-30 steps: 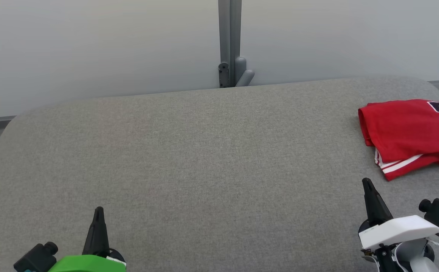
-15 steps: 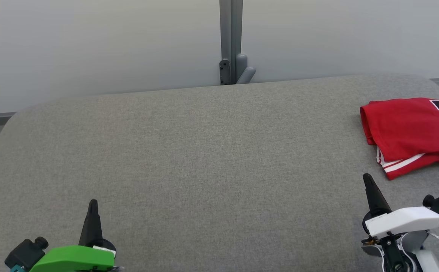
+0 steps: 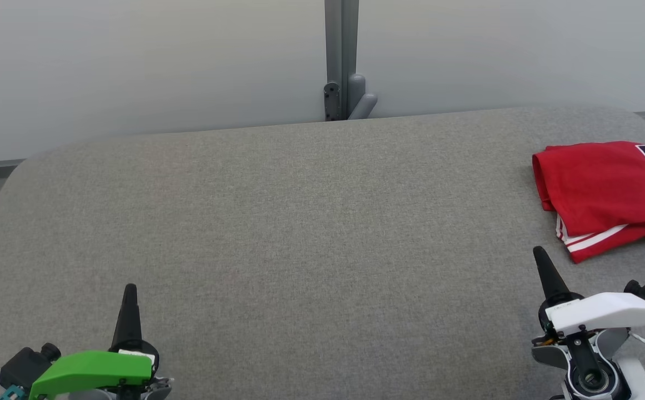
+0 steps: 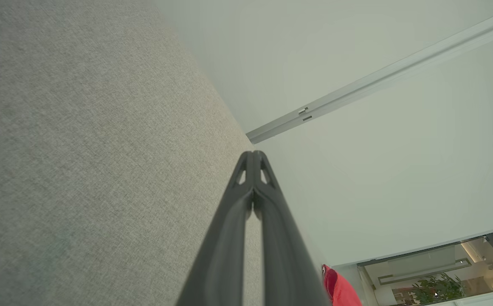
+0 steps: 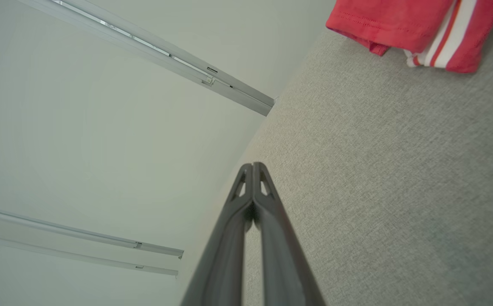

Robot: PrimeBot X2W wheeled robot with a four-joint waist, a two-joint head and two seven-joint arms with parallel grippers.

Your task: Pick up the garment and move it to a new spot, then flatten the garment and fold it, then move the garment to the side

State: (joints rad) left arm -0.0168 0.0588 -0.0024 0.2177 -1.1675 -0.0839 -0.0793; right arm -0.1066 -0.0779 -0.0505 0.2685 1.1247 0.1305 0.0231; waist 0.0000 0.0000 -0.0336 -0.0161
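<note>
Two grippers, both pinched tight, nothing caught between the fingers. The landmark is the grey padded table [image 3: 300, 222]. The left gripper [image 3: 129, 291], green-shelled, sits over the table's near left part, tip aimed at the table's far edge. The right gripper [image 3: 539, 256], white-shelled, hangs over the table's near right part, close to the garment [image 3: 600, 186] but apart from it. That garment is a red jersey, folded, lying flat at the table's far right corner, with white stripes along the hem on the table's near side and a dark numeral cut off at the frame edge. From the left wrist, the fingers [image 4: 225, 238] press together above the table fabric. From the right wrist it's the same, with the striped hem lying on the table beyond the tips.
</note>
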